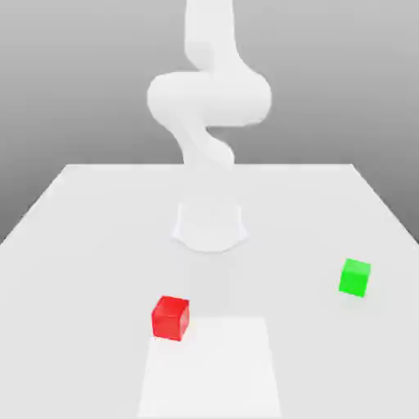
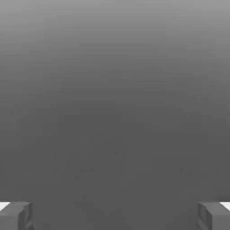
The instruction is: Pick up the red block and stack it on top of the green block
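Two fingers (image 2: pixel 16 215) spread wide, holding nothing

A flat white table (image 1: pixel 74 245) spans the exterior view, its far edge meeting a plain grey backdrop (image 1: pixel 74 82) that grades from lighter at the top to darker near the table. A brighter white rectangular patch (image 1: pixel 211 368) lies on the table's near edge, centred. Lighting is even and diffuse.

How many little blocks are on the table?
2. The red block sits near the front, toward the exterior view's left. The green block sits apart from it, toward the exterior view's right. None looks hidden.
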`<act>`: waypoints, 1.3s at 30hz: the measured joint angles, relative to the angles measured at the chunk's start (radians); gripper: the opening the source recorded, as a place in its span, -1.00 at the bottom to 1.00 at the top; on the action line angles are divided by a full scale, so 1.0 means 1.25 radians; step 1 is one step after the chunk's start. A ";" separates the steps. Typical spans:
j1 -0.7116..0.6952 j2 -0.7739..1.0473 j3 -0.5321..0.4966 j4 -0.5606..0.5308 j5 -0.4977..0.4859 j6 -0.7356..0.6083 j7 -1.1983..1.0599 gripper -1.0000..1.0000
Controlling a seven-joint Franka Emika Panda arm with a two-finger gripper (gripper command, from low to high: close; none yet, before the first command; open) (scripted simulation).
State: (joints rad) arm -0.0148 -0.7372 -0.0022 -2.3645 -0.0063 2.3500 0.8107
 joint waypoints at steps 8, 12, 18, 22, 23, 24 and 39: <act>-0.045 0.195 -0.014 -0.193 -0.016 0.152 0.031 0.00; -0.067 0.298 -0.026 -0.294 -0.021 0.230 0.045 0.00; -0.092 0.526 -0.049 -0.430 -0.006 0.401 0.050 0.00; -0.105 0.664 -0.033 -0.427 0.028 0.515 0.028 0.00; -0.112 0.694 -0.024 -0.424 0.034 0.540 0.024 0.00; -0.119 0.723 -0.016 -0.420 0.038 0.565 0.020 -1.00; -0.117 0.525 -0.016 -0.447 0.002 0.395 0.042 -1.00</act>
State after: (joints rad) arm -0.1611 -0.0807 -0.0217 -2.9233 -0.0043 2.8432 0.8638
